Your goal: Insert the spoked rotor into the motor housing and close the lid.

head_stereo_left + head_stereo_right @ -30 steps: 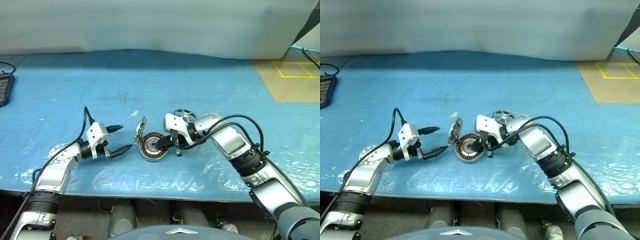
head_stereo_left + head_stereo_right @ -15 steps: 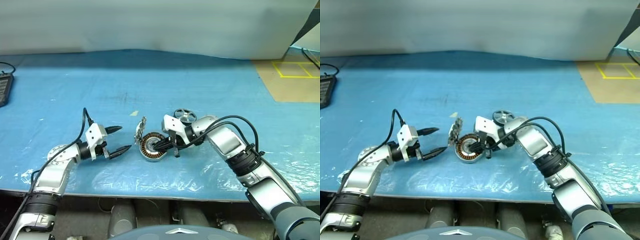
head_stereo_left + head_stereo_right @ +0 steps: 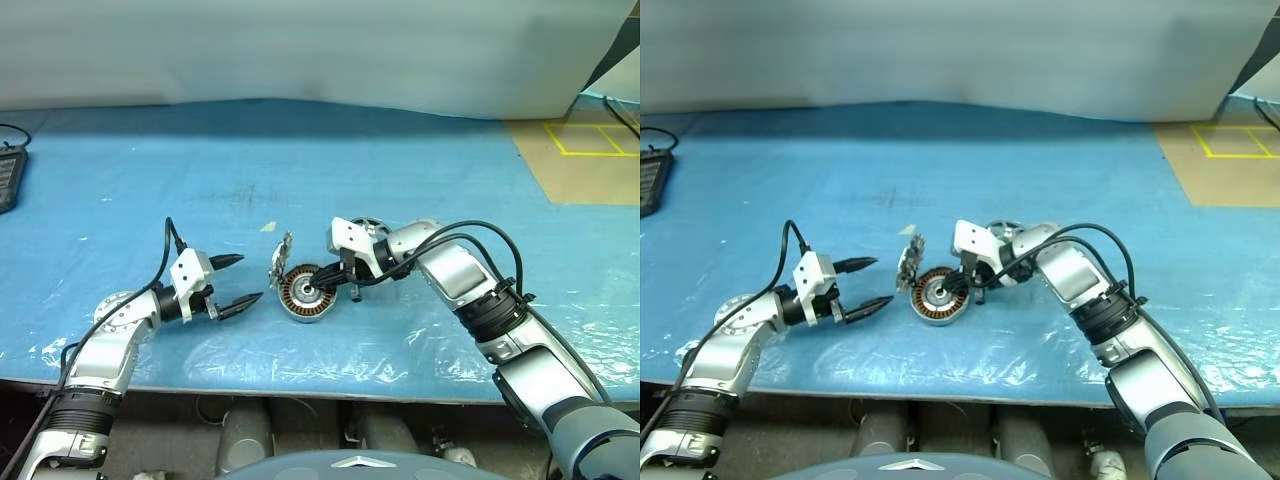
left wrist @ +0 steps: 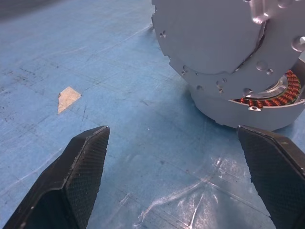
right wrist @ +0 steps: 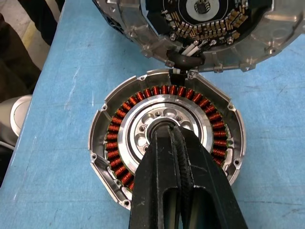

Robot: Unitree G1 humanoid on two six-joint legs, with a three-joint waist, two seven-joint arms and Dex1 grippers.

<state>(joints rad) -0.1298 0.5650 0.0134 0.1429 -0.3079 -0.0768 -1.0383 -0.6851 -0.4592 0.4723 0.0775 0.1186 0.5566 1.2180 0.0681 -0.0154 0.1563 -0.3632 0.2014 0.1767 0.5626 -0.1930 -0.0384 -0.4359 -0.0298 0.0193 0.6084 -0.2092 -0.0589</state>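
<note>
The motor housing (image 3: 303, 294) lies flat on the blue table, its copper windings ringing a silver hub (image 5: 138, 138). Its lid (image 3: 282, 258) stands tilted up at the housing's left rim; the toothed face with the dark centre (image 5: 190, 19) faces the housing and the plain grey back (image 4: 214, 38) faces my left gripper. My right gripper (image 5: 167, 130) is shut, holds nothing, and its tips rest on the housing's centre hub. Just behind the right gripper's white mount, the spoked rotor (image 3: 373, 224) shows partly. My left gripper (image 3: 250, 277) hovers open just left of the lid, holding nothing.
A scrap of tan paper (image 3: 268, 227) lies on the table behind the lid. A black device (image 3: 8, 170) sits at the far left edge. Brown floor with yellow tape (image 3: 590, 140) lies beyond the table's right end. Wrinkled clear film (image 3: 330, 350) covers the near edge.
My right wrist has shifted slightly and now hides most of the spoked rotor, while its shut tips stay on the housing. The left gripper, lid and housing have not moved.
</note>
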